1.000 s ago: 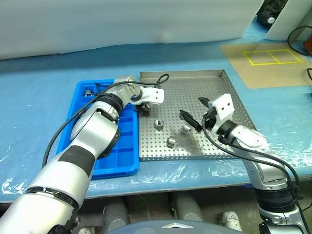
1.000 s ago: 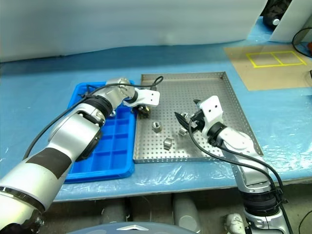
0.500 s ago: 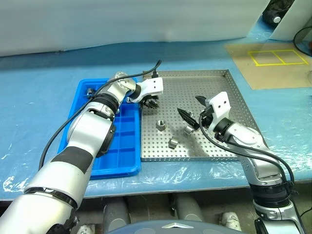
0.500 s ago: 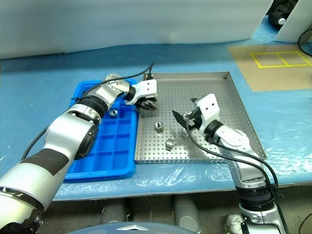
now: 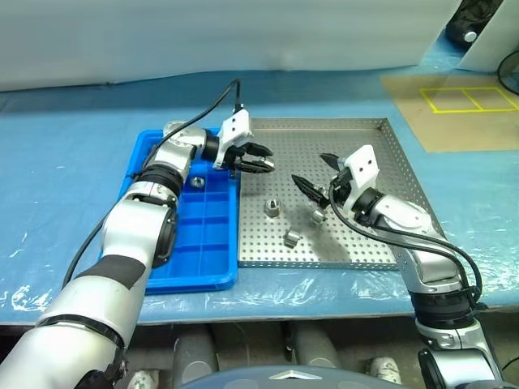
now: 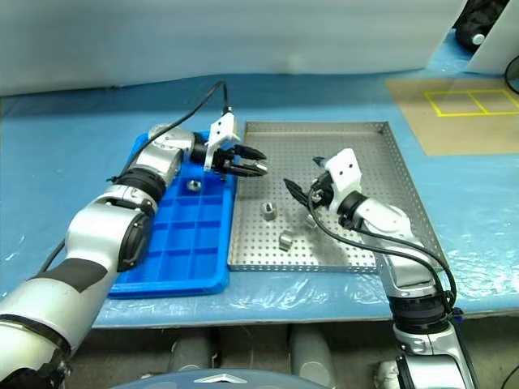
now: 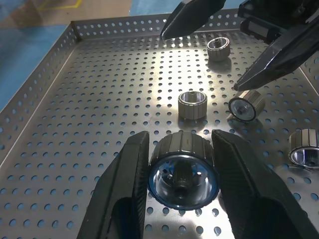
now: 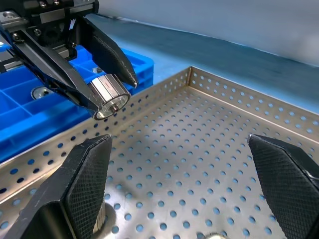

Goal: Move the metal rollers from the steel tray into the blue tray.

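The left gripper (image 5: 261, 164) is squeezed onto one roller (image 7: 183, 169); its two black fingers (image 7: 123, 196) press the roller from both sides; the roller's round hollow end faces the wrist camera. This gripper hangs in the air over the left side of the steel tray (image 5: 381, 138), near the rim next to the blue tray (image 5: 195, 271); it points sideways toward the right arm.

The right gripper (image 5: 312, 173) is wide open and holds nothing; its fingers (image 8: 84, 177) stand far apart. It hangs over the middle of the steel tray, pointing toward the left gripper; the two grippers are near each other but do not touch.

Four more rollers lie loose on the holey floor of the steel tray; one (image 5: 273, 207) sits near the middle; one (image 5: 291, 238) sits closer to the front rim; two lie just under the right gripper's fingers.

The blue tray sits just to the left of the steel tray, side by side with it; one roller (image 5: 195, 182) already rests in a square near its far end.
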Robot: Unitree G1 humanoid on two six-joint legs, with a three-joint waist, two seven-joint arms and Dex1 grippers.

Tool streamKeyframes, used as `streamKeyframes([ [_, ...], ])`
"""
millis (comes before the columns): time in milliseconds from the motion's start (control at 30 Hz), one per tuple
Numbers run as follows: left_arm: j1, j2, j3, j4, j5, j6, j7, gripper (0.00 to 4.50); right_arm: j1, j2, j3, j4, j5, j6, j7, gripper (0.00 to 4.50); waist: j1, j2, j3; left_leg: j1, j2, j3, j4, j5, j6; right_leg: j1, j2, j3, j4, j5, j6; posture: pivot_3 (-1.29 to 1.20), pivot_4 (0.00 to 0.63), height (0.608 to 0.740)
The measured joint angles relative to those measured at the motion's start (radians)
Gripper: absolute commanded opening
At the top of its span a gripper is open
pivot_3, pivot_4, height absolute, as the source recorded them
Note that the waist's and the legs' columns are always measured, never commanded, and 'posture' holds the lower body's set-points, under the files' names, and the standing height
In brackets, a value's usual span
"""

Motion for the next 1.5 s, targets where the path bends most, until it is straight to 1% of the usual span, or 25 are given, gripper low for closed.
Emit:
streamKeyframes([
  [133,0.129,0.036,0.041,-0.167,-0.084,0.017,0.009,1.62,-0.074,0.008,0.013,0.073,-0.005,-0.026,0.040,4.50,0.012,0.000,0.000,0.001,0.001,0.000,-0.001,0.001,-0.001,0.000,0.000,-0.001,0.001,0.000,0.000,-0.23,0.150,0.740],
  [233,0.275,0.058,0.052,-0.392,-0.155,0.117,0.016,1.62,-0.146,0.040,0.026,0.126,0.000,-0.035,0.075,4.50,0.021,0.000,0.000,0.000,0.001,0.000,-0.001,0.001,-0.001,0.000,0.000,-0.002,0.001,0.000,0.000,-0.17,0.150,0.740],
  [333,0.428,0.082,0.049,-0.615,-0.203,0.229,0.049,1.62,-0.201,0.048,0.038,0.167,0.010,-0.044,0.125,4.50,0.038,0.000,0.000,0.000,0.002,0.000,-0.002,0.001,-0.001,0.000,0.000,-0.003,0.001,0.000,0.000,-0.11,0.150,0.740],
  [500,0.601,0.161,0.042,-0.854,-0.238,0.345,0.096,1.62,-0.258,0.052,0.077,0.249,0.010,-0.068,0.227,4.50,0.063,0.000,0.000,0.000,0.002,0.000,-0.002,0.001,-0.002,-0.001,0.000,-0.003,0.001,0.000,-0.001,-0.02,0.150,0.740],
  [633,0.663,0.219,0.049,-0.968,-0.272,0.403,0.136,1.62,-0.332,0.074,0.116,0.321,0.010,-0.092,0.309,4.50,0.075,0.001,0.000,0.000,0.002,0.000,-0.002,0.002,-0.003,-0.001,-0.001,-0.003,0.003,0.000,-0.001,0.04,0.150,0.740],
  [833,0.795,0.323,0.118,-1.149,-0.354,0.498,0.210,1.62,-0.447,0.151,0.176,0.399,0.046,-0.086,0.474,4.50,0.083,0.001,0.000,0.000,0.004,-0.001,-0.004,0.003,-0.006,-0.004,0.000,-0.004,0.004,-0.001,-0.002,0.16,0.150,0.740],
  [1033,0.947,0.407,0.200,-1.281,-0.410,0.560,0.275,1.62,-0.479,0.243,0.252,0.511,0.023,-0.137,0.544,4.50,0.118,0.001,0.000,-0.006,0.006,-0.004,-0.004,0.004,-0.008,-0.006,0.002,-0.009,0.004,-0.002,-0.004,0.25,0.150,0.740],
  [1233,1.108,0.441,0.289,-1.414,-0.468,0.615,0.341,1.62,-0.509,0.300,0.269,0.574,0.009,-0.178,0.588,4.50,0.148,0.001,0.000,-0.007,0.006,-0.008,-0.004,0.005,-0.008,-0.006,0.001,-0.011,0.005,-0.002,-0.004,0.33,0.150,0.740],
  [1400,1.182,0.441,0.302,-1.460,-0.479,0.621,0.389,1.62,-0.518,0.321,0.274,0.604,0.003,-0.197,0.622,4.50,0.172,0.001,0.000,-0.007,0.007,-0.010,-0.004,0.005,-0.009,-0.006,0.001,-0.013,0.007,-0.003,-0.004,0.35,0.150,0.740],
  [1500,1.204,0.439,0.302,-1.461,-0.479,0.624,0.425,1.62,-0.524,0.330,0.274,0.626,-0.009,-0.208,0.625,4.50,0.176,0.001,0.000,-0.007,0.007,-0.012,-0.004,0.006,-0.011,-0.006,0.001,-0.013,0.009,-0.003,-0.005,0.35,0.150,0.740],
])
